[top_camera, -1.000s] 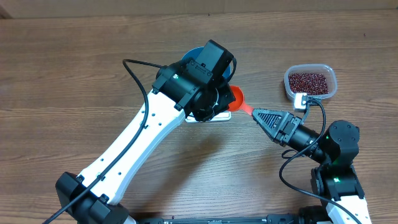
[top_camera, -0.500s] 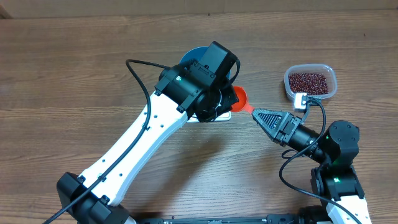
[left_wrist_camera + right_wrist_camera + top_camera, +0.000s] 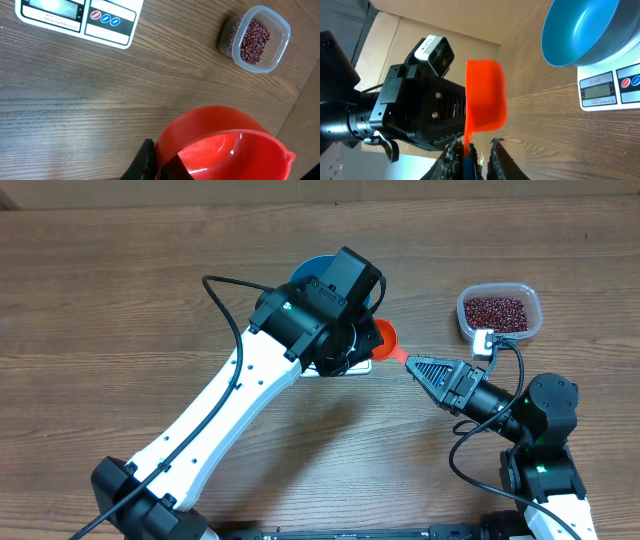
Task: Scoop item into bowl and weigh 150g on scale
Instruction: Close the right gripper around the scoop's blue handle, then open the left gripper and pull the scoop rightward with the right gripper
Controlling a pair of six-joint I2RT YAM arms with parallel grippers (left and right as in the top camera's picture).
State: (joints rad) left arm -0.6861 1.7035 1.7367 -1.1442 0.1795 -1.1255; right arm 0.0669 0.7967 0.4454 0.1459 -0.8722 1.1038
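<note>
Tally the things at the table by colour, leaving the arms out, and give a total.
Blue: 1, the bowl
White: 1, the scale
Orange-red: 1, the scoop
Clear: 1, the tub, holding red-brown beans
Total: 4

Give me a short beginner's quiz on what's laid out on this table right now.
1. Pick one: the blue bowl stands on A) the scale, B) the bare table, C) a plate.
2. True or false: the red scoop is heaped with beans.
3. Fill in: the beans sit in the ____.

Key: 1 A. 2 False: the scoop's inside shows bare red. 3 clear tub.
</note>
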